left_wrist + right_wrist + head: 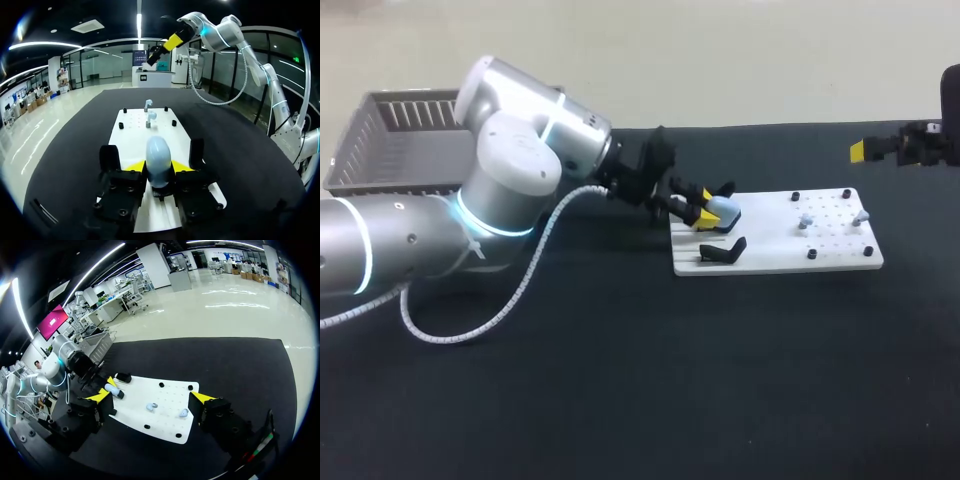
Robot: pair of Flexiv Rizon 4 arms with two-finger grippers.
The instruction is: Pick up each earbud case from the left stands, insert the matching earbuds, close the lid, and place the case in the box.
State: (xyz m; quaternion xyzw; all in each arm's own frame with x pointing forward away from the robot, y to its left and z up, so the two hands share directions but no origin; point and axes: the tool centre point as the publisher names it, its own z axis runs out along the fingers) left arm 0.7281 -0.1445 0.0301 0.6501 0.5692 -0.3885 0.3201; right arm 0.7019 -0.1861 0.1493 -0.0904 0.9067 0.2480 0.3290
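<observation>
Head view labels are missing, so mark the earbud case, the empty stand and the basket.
earbud case (727, 209): head view, its pale blue top.
empty stand (724, 251): head view, its black arm.
basket (415, 113): head view, its slatted far wall.

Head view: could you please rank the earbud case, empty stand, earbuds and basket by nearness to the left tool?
1. earbud case, held in the left tool.
2. empty stand, beside it on the board.
3. earbuds, on the board's right half.
4. basket, table's far left.

Even overhead light, faint shadows. White board (770, 258) bright against dark table (620, 400); soft sheen on case (159, 156) and left arm (515, 150).
</observation>
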